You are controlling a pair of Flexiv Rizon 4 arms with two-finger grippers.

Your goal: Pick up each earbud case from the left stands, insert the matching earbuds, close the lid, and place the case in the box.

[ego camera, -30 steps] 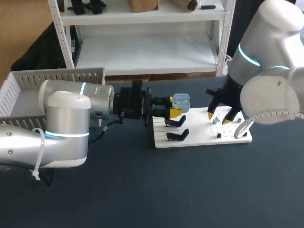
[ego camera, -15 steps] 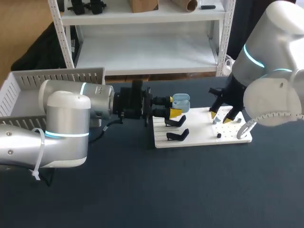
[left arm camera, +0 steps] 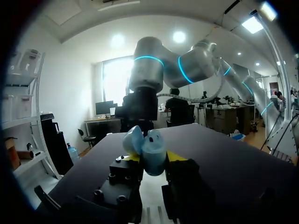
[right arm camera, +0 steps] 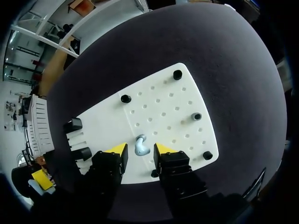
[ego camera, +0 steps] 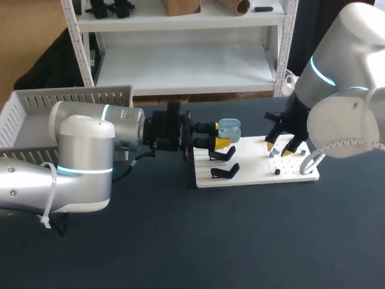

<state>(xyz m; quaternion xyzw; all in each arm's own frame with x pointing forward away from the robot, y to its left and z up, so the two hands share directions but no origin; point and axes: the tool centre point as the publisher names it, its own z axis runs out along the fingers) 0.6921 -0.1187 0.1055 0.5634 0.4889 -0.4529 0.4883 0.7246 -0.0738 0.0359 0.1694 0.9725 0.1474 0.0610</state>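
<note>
The right gripper (right arm camera: 140, 150) hangs spread over a flat white perforated board (right arm camera: 163, 100). Its yellow tips stand either side of a small, smooth pale-blue earbud (right arm camera: 140, 145) that lies on the board, neither tip touching it, and round black pegs (right arm camera: 177, 74) stud the board's edges. The left gripper (ego camera: 220, 135) is clenched on a rounded, glossy light-blue earbud case (ego camera: 229, 129) with its lid hinged open, contents impossible to tell, beside two curved black stands (ego camera: 224, 155); behind that arm the white slatted box (ego camera: 36, 105) sits on the dark table (ego camera: 240, 241), its inside mostly hidden.
</note>
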